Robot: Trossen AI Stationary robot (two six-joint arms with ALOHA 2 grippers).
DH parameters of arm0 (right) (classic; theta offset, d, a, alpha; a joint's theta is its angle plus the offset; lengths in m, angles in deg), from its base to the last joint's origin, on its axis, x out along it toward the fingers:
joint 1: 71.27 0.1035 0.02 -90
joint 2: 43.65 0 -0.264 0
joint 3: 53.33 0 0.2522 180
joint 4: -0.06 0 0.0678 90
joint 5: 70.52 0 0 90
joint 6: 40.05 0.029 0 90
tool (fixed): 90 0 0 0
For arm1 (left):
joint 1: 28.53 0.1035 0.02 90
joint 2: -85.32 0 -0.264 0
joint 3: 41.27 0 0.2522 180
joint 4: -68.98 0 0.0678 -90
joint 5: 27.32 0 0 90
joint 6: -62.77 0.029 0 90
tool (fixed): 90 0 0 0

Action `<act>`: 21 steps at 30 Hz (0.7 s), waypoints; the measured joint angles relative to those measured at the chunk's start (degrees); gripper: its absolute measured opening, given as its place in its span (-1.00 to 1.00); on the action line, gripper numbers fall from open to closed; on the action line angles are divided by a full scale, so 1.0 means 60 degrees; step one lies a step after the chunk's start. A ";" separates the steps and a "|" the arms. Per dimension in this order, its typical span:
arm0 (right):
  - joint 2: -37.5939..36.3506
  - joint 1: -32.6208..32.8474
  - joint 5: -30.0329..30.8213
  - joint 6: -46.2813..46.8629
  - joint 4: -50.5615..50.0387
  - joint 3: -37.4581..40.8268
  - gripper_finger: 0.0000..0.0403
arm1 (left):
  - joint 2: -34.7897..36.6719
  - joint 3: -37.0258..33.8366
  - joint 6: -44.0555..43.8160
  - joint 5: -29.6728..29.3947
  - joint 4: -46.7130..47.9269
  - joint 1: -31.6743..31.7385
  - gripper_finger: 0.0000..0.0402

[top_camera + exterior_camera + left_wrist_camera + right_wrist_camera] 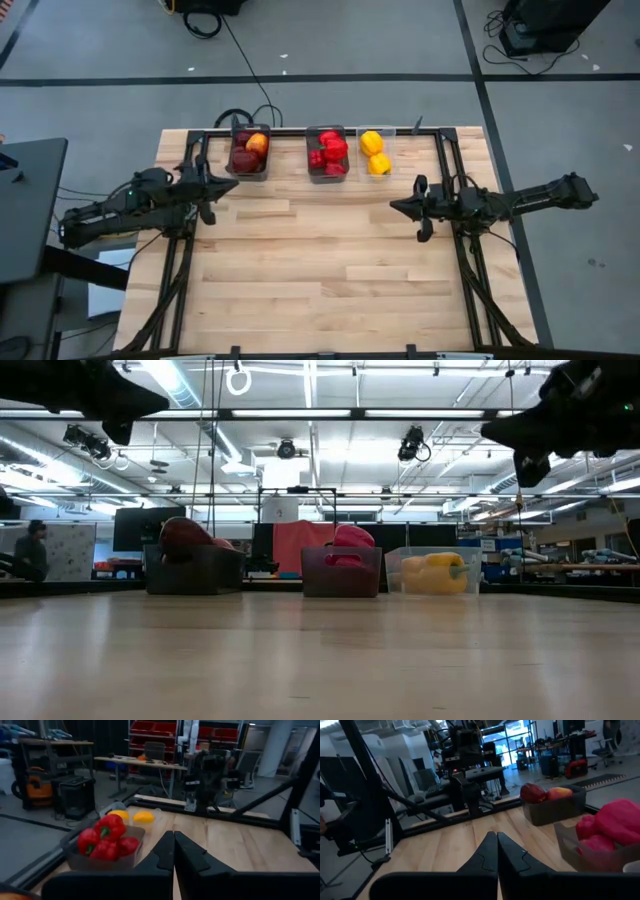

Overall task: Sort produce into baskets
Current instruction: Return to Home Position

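Three small bins stand in a row at the table's far edge. The left dark bin (pixel 248 152) holds dark red and red-yellow apples (pixel 546 793). The middle dark bin (pixel 327 153) holds red bell peppers (pixel 106 839). The clear bin (pixel 375 152) holds two yellow bell peppers (pixel 435 572). My left gripper (pixel 227 187) is shut and empty, raised above the table just near of the apple bin. My right gripper (pixel 394 207) is shut and empty, raised right of the table's middle, near of the clear bin.
A black metal frame (pixel 445 160) runs along the table's far edge and down both sides beneath the arms. Bare wood (pixel 320 270) spreads over the table's middle and near half. A person (pixel 32 550) sits in the room far behind the table.
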 joint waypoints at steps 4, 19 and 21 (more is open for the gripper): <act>-0.0540 0.0000 0.0036 0.0033 -0.0016 0.0430 -0.99 | 0.0452 0.0000 -0.0088 0.0169 0.0467 0.0000 -0.95; -0.1221 0.0000 0.0113 0.0082 0.0073 0.0702 -0.98 | 0.0764 -0.1004 -0.0835 0.0491 0.0044 0.0000 -0.94; -0.1232 0.0000 0.0098 0.0080 0.0046 0.0703 -0.98 | 0.0757 -0.1546 -0.1093 0.0692 -0.0636 -0.0004 -0.94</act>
